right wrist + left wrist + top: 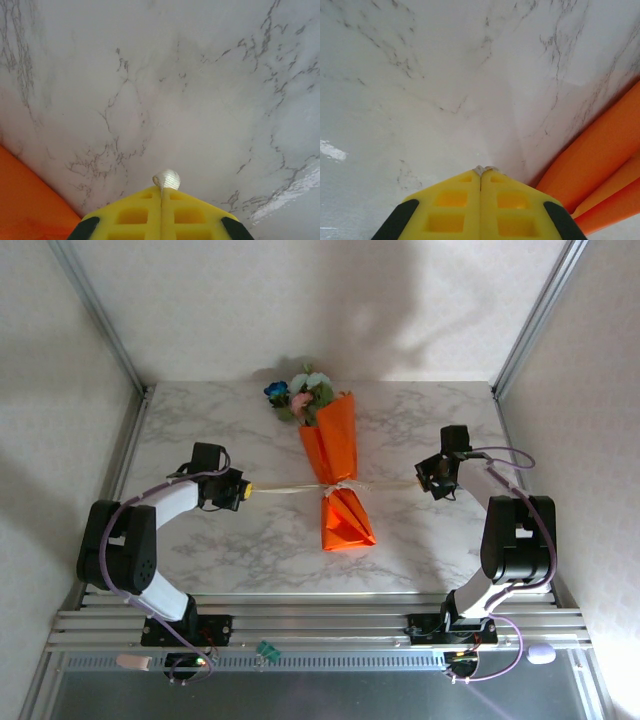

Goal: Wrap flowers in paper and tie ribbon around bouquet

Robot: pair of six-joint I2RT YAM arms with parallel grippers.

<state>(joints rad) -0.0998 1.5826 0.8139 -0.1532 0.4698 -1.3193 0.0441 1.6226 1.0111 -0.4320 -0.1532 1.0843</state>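
The bouquet (335, 465) lies in the middle of the worktop (200, 430) between the two arms, its flowers (300, 395) toward the far edge. The ribbon (290, 489) circles its narrow waist and stretches straight out to both sides. The left jaws are closed on the ribbon's left end and the right jaws on its right end, each off to the side of the orange paper (600, 150).
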